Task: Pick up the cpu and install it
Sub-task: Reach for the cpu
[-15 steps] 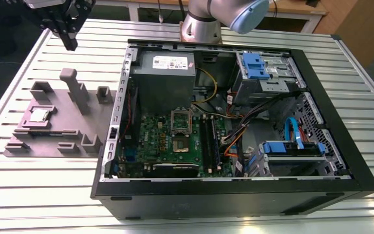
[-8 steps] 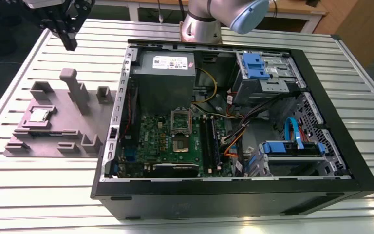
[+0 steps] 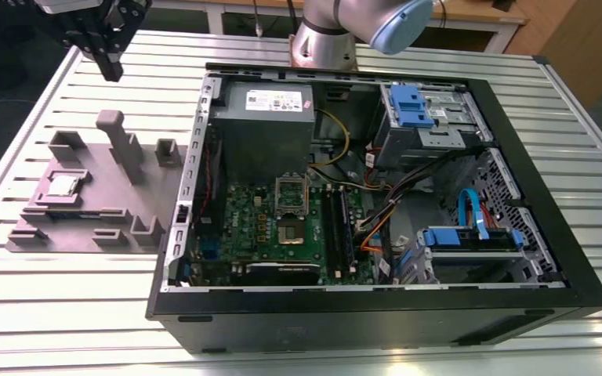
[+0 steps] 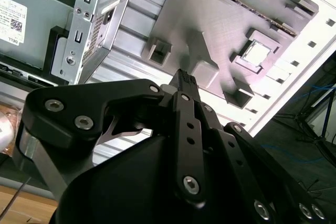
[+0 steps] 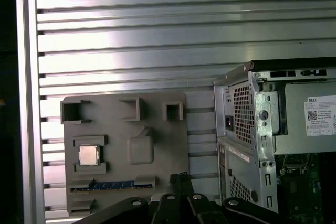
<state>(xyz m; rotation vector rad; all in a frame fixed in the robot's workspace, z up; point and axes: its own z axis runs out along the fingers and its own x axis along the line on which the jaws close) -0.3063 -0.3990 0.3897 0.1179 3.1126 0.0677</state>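
The cpu [image 3: 66, 186] is a small silver square lying flat in a recess of the grey fixture plate [image 3: 92, 223], which sits on the slatted table at the exterior view's left. Both wrist views show the cpu [image 4: 258, 53] [image 5: 88, 155] in its recess on the plate [image 4: 220, 19] [image 5: 157, 135]. My gripper [image 3: 112, 72] hangs high above the table's far left corner, well off the cpu and touching nothing. Its black fingers [image 4: 184, 78] [image 5: 181, 178] stand together, shut and empty. In the open computer case [image 3: 385, 313], the motherboard's socket [image 3: 291, 196] lies uncovered.
The case takes up the table's middle and the exterior view's right, with a power supply [image 3: 264, 102], blue drive bays [image 3: 411, 106], cables and memory slots inside. Upright grey posts [image 3: 123, 145] rise from the fixture plate. The arm's base [image 3: 322, 39] stands behind the case.
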